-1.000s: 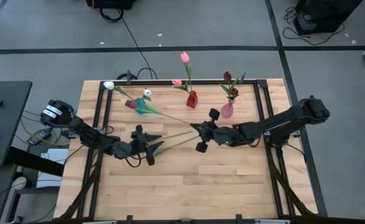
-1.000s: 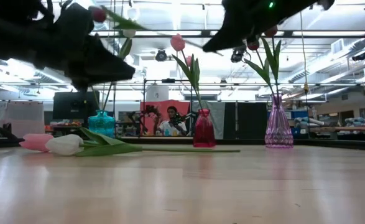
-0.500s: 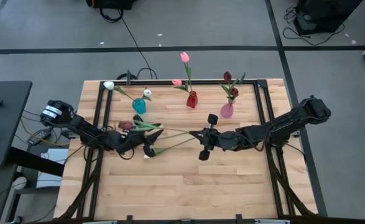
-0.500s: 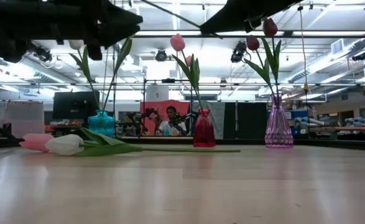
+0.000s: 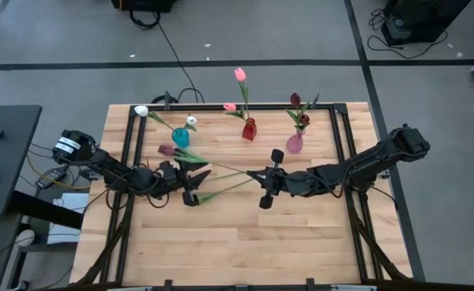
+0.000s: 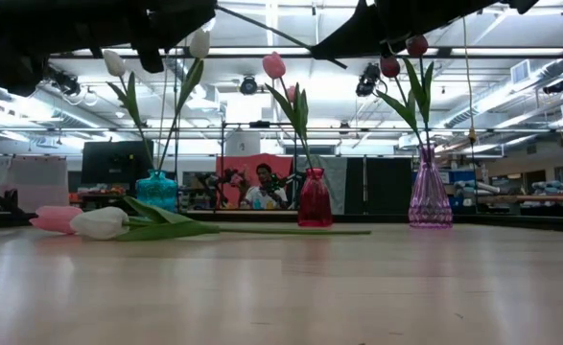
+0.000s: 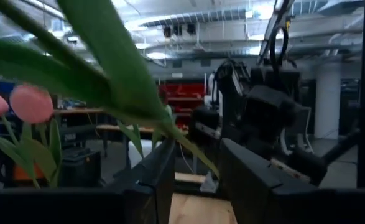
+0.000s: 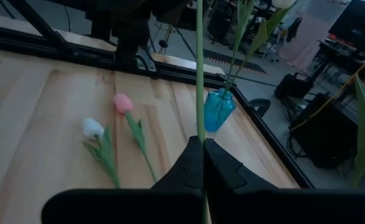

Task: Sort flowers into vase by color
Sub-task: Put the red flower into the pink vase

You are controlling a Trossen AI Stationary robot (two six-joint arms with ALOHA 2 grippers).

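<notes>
A dark maroon tulip (image 5: 166, 149) hangs in the air between my two grippers, its stem (image 5: 228, 170) running toward the table's right. My right gripper (image 5: 257, 175) is shut on that stem. My left gripper (image 5: 198, 184) is open, with the tulip's leaves above and to the far side of its fingers. A white tulip (image 8: 92, 128) and a pink tulip (image 8: 123, 102) lie flat on the table below. The teal vase (image 5: 180, 137) holds white tulips. The red vase (image 5: 249, 129) holds pink ones. The pink vase (image 5: 295, 143) holds maroon ones. My right gripper pinches the maroon tulip's bare stem (image 8: 199, 127) between its two fingertips, near the cut end. The fingers come about level from the table's right, and the stem runs on straight out from them. The tulip is lifted clear, head toward the table's left. I cannot tell whether my left gripper touches the leaves.
The three vases stand in a row near the table's far edge. A black metal frame (image 5: 132, 145) runs along the table's left, far and right sides. The near half of the wooden table (image 5: 245, 242) is bare wood.
My left gripper has risen to the height of the tulip's stem. The maroon tulip's head has swung away from the teal vase toward the near edge. My right gripper has kept its hold and shifted slightly toward the table's near edge.
</notes>
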